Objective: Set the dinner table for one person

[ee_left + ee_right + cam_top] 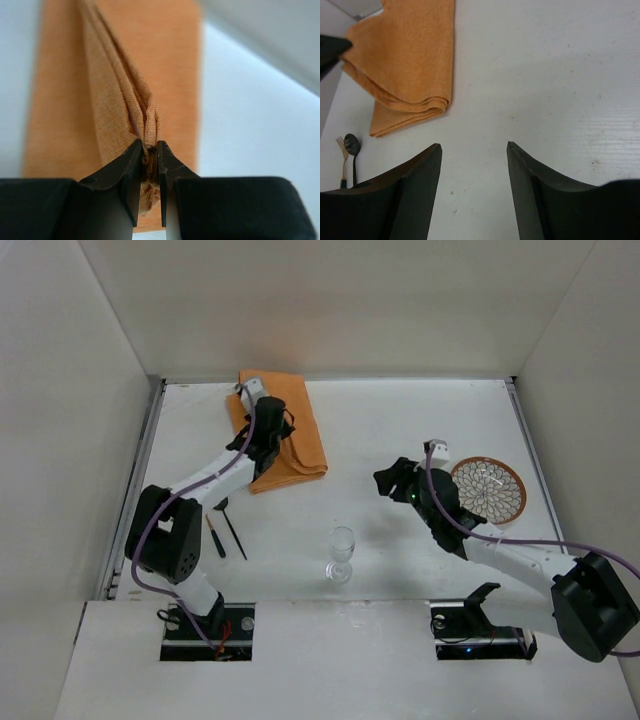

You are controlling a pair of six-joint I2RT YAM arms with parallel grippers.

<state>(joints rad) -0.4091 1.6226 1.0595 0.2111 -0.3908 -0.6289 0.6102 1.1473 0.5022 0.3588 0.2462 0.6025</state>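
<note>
The dinner table (400, 420) is a white surface walled by white panels. An orange cloth mat (300, 430) lies folded at its back left. My left gripper (269, 448) is above the mat's middle. In the left wrist view the left gripper (150, 150) is shut on a raised fold of the orange mat (115, 90). My right gripper (390, 480) hovers mid-table, left of a patterned plate (487, 490). In its own view the right gripper (474, 146) is open over bare table, with the orange mat (410, 55) ahead on the left.
A wine glass (342, 552) stands upright near the front middle. A fork (215, 537) and a dark spoon (232, 527) lie beside the left arm, and the fork (342, 150) and spoon (352, 145) also show in the right wrist view. White walls close in the left, back and right sides.
</note>
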